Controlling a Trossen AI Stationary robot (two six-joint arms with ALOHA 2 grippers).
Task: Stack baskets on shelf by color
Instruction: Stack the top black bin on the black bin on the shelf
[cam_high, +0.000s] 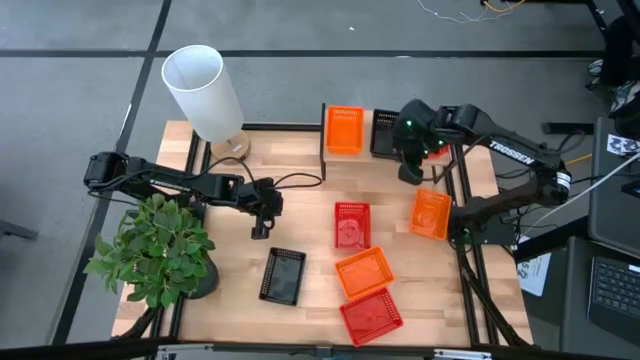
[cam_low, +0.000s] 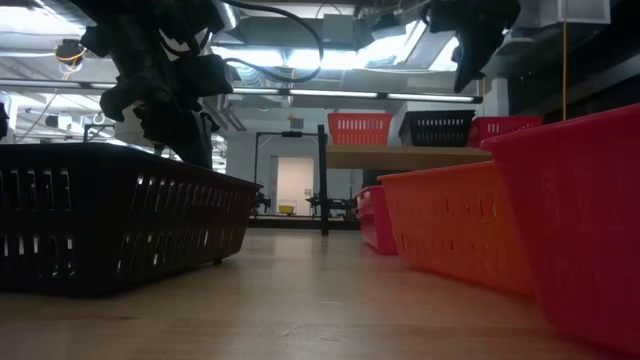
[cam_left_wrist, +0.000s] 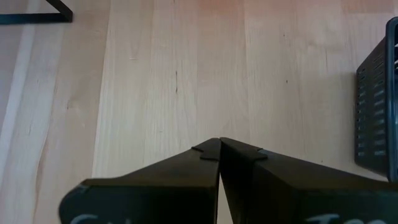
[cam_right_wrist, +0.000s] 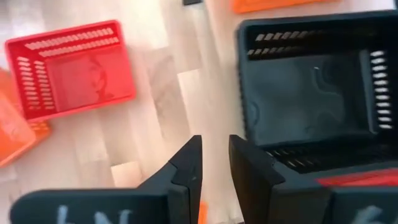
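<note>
The shelf (cam_low: 400, 157) stands at the table's far side and carries an orange basket (cam_high: 345, 130), a black basket (cam_high: 385, 133) and a red basket (cam_low: 505, 128) side by side. My right gripper (cam_high: 410, 172) hangs above the shelf's near edge, pointing steeply down. It is open a little with nothing between its fingers (cam_right_wrist: 214, 162). On the table lie a red basket (cam_high: 351, 225), two orange baskets (cam_high: 431, 213) (cam_high: 364, 272), another red one (cam_high: 371, 315) and a black one (cam_high: 283, 275). My left gripper (cam_high: 262, 228) waits shut over bare wood left of centre.
A white cylinder (cam_high: 205, 90) stands at the far left corner and a potted plant (cam_high: 160, 245) at the near left. Black frame rails (cam_high: 465, 260) run along the table's right side. Bare wood lies between my left gripper and the red basket.
</note>
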